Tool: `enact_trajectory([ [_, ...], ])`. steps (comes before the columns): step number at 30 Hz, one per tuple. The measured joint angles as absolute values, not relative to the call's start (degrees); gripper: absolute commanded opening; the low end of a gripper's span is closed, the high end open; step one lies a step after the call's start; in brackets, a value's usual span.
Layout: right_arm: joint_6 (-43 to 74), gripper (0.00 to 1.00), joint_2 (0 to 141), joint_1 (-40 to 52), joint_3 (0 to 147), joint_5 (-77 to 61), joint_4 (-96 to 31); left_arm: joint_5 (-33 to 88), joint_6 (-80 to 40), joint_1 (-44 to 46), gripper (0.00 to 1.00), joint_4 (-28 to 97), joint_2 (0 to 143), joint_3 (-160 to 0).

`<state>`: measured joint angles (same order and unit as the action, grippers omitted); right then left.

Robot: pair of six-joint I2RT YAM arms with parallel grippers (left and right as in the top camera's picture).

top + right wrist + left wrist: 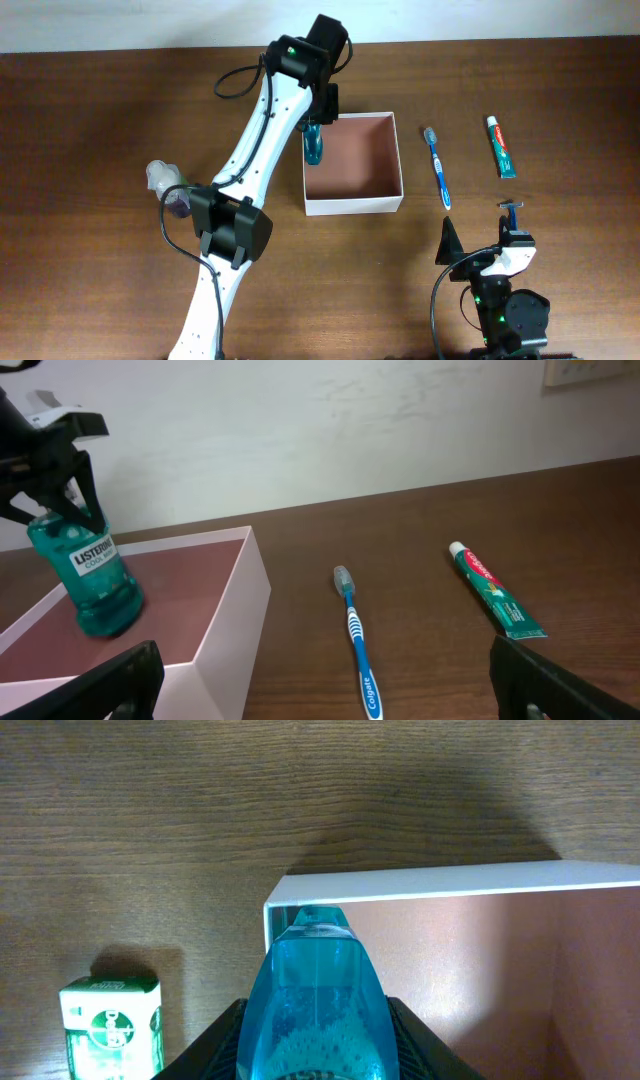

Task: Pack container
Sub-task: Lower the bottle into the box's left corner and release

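Note:
The container (393,205) is a square white box with a reddish-brown inside, at the table's middle. My left gripper (316,122) is opening around a teal mouthwash bottle (313,147) that is upright just inside the container's left wall. In the left wrist view the bottle (315,995) fills the jaws above the container's corner (440,883). In the right wrist view the bottle (95,575) is low in the container (235,615); I cannot tell whether it touches the floor. My right gripper (482,242) is open and empty near the front edge (330,695).
A blue toothbrush (438,168) (357,640) lies right of the container. Farther right are a toothpaste tube (501,146) (495,592) and a razor (511,210). A green-white soap box (110,1025) lies left of the container. A clear-wrapped item (165,182) is at the left.

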<state>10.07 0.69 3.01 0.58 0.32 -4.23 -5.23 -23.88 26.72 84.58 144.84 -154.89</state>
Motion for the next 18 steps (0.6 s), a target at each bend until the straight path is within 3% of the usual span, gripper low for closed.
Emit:
enact_trajectory([
  [8, 10.1, 0.98, 0.7, 3.0, 0.6, 0.3, -4.2, -5.3, -24.1, 26.7, 0.46, 83.7, 145.0, -153.6],
  [10, 10.1, 0.98, 0.7, 3.0, 0.6, 0.3, -4.2, -5.4, -24.1, 26.7, 0.56, 83.3, 145.0, -153.6],
  [18, 10.1, 0.99, 0.7, 3.0, 0.6, 0.3, -4.2, -5.6, -24.5, 26.7, 0.57, 83.3, 145.4, -153.6],
])
